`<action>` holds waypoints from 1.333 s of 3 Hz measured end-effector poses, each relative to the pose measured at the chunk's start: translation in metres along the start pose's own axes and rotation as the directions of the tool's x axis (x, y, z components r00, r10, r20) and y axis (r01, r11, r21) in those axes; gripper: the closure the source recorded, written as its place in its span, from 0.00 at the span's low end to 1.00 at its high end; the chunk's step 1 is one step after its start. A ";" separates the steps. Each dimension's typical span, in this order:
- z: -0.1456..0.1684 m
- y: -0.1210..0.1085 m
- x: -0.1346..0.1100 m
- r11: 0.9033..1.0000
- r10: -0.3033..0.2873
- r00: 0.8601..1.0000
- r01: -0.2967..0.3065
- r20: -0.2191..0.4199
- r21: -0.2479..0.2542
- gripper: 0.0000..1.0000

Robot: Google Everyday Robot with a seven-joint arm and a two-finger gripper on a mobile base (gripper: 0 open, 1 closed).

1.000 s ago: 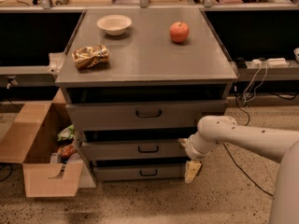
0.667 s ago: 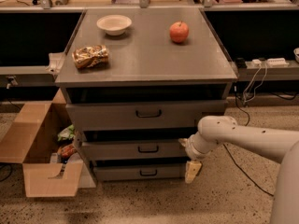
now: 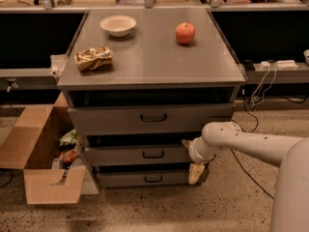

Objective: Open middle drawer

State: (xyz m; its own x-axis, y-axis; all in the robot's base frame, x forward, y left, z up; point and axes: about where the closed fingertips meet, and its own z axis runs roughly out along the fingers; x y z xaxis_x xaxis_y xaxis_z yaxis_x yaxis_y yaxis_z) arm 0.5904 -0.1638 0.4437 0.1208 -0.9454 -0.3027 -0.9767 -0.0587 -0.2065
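Speckled floor, grey cabinet (image 3: 154, 57) | middle drawer (image 3: 116, 156) between taller and slimmer fronts, black handle (image 3: 153, 154) at its centre | gripper (image 3: 190, 157) at drawer's right end, spread open, empty | best: shift left, straddle handle squarely, close, pull straight back.

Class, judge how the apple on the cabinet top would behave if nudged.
Round, on a flat rimless cabinet top, the apple would probably roll, maybe off. It looks firm, unlikely to squash. The gripper is low by the middle drawer's right end, away from it.
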 end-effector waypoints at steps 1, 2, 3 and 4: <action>0.019 -0.022 0.005 0.998 -0.041 0.999 0.041 -0.002 0.041 0.00; 0.042 -0.036 0.007 0.997 -0.066 0.998 0.067 -0.025 0.040 0.00; 0.060 -0.039 0.000 0.995 -0.095 0.994 0.096 -0.043 0.019 0.18; 0.060 -0.040 -0.002 0.995 -0.101 0.994 0.102 -0.047 0.016 0.41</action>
State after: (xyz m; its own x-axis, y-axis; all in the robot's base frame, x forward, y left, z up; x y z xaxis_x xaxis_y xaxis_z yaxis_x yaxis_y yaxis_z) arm 0.6401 -0.1402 0.3965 0.2101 -0.9486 -0.2366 -0.9563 -0.1491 -0.2514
